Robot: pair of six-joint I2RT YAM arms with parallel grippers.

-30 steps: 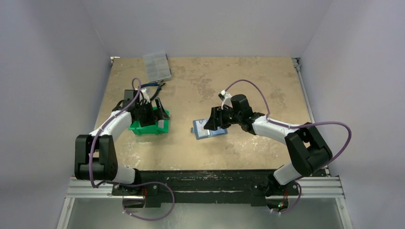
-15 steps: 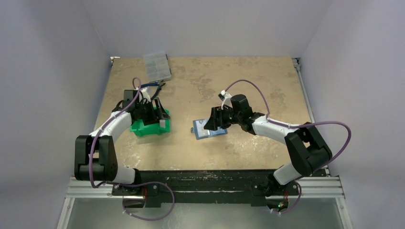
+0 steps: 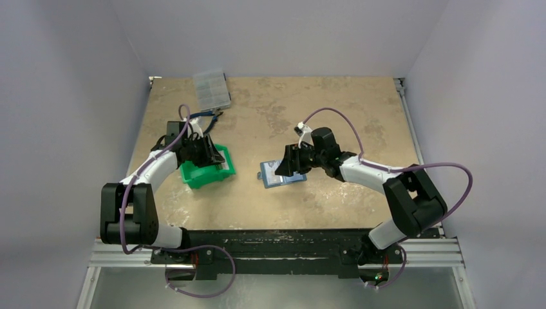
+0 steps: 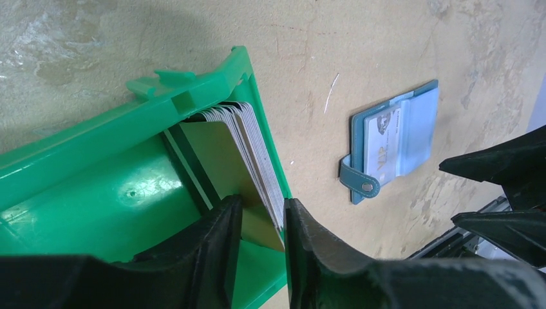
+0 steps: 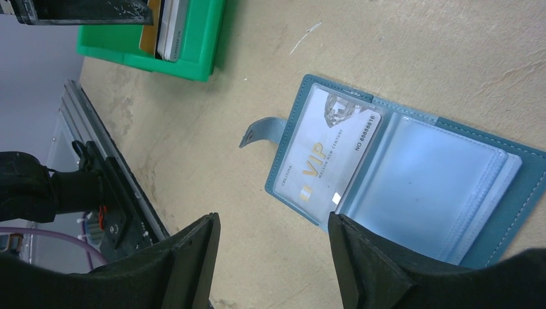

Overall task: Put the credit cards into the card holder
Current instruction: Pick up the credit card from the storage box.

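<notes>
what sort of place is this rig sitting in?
Likely a robot lab test cell: plain white walls box in a beige stone-pattern tabletop, the left arm and right arm are bolted to a metal rail, and the props are a green plastic tray of pale cards and a teal-blue folding wallet.

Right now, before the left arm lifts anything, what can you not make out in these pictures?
Left wrist: how many cards stand in the green tray; edges too fine, left jaws cover their lower part.
Left wrist: whether those jaws pinch a card.
Top view: the cards, hidden by the left arm.
Right wrist: the wallet's right end, cut off by the frame edge.
</notes>
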